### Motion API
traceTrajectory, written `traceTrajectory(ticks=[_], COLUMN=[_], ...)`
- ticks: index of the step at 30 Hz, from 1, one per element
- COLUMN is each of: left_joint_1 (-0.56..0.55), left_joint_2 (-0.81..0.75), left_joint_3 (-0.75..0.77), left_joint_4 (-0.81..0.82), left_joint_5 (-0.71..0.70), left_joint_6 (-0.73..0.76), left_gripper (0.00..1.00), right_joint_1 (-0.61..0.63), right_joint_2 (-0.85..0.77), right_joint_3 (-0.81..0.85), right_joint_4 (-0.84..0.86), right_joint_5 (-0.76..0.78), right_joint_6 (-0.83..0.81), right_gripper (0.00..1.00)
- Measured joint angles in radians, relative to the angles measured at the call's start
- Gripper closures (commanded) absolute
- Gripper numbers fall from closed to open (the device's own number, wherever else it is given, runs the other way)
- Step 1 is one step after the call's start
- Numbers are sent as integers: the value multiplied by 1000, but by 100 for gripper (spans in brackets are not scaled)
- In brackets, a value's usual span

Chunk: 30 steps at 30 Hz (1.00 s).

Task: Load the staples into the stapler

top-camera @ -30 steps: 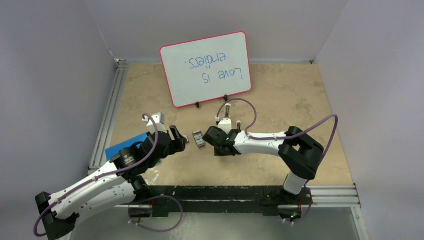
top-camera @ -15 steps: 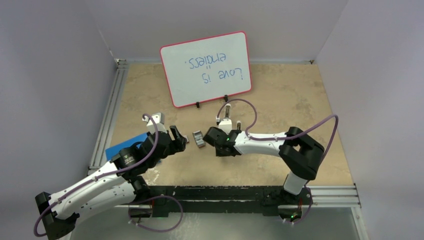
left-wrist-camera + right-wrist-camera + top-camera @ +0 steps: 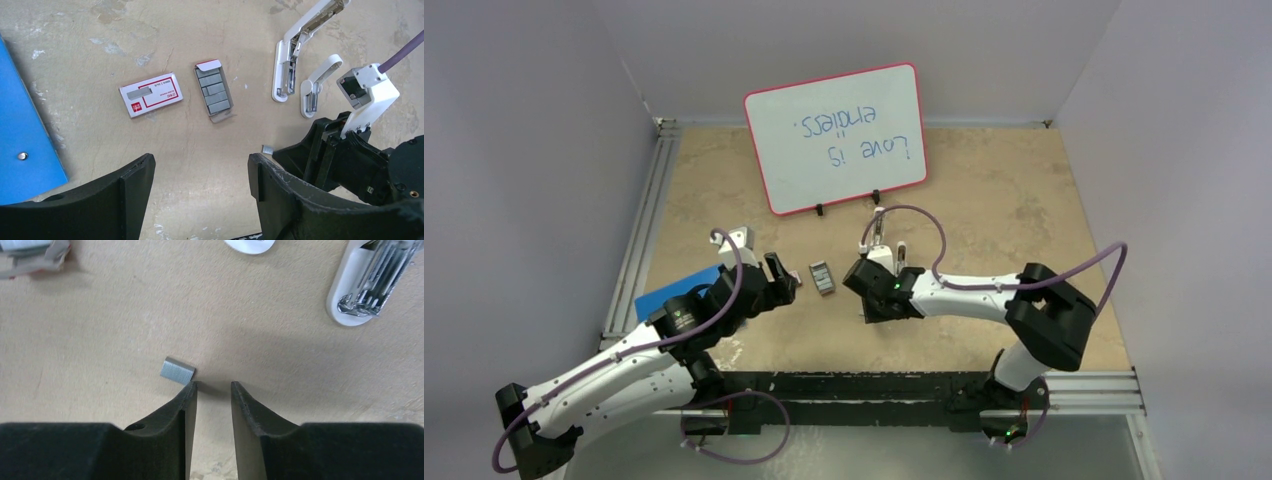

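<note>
The white stapler [image 3: 295,50] lies swung open on the table, its metal channel showing. The grey tray [image 3: 214,91] holding the staples sits to its left, also seen from above as the tray [image 3: 823,277]. The white box with red print [image 3: 150,94] lies further left. One short loose staple strip [image 3: 177,370] rests flat on the table, just outside my right gripper's left fingertip [image 3: 190,390]. My right gripper [image 3: 214,386] is low over the table, its jaws a narrow gap apart with only bare table between them. My left gripper [image 3: 202,170] hovers wide open, near side of the tray, holding nothing.
A shorter white piece [image 3: 320,82] lies right of the stapler. A blue flat board [image 3: 25,135] sits on the left. A red-framed whiteboard [image 3: 834,135] stands at the back. The right gripper's black body [image 3: 345,165] is close beside my left gripper's right finger.
The right arm has drawn back toward the near edge and to the right, and its jaws have narrowed. The left arm has not moved.
</note>
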Motion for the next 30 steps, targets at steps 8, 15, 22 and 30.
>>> traceTrajectory(ticks=[8, 15, 22, 30], left_joint_1=[0, 0, 0, 0], left_joint_2=[2, 3, -7, -47], left_joint_3=[0, 4, 74, 87], left_joint_4=[0, -10, -83, -100], left_joint_5=[0, -16, -89, -118], left_joint_6=[0, 0, 0, 0], left_gripper=[32, 33, 33, 32], right_joint_1=[0, 0, 0, 0], right_joint_2=[-87, -93, 35, 92], right_joint_3=[-9, 25, 86, 119], right_joint_4=[14, 70, 71, 69], right_joint_5=[-29, -121, -200, -208], right_joint_6=[-110, -335, -517, -712], right_gripper=[49, 40, 46, 58])
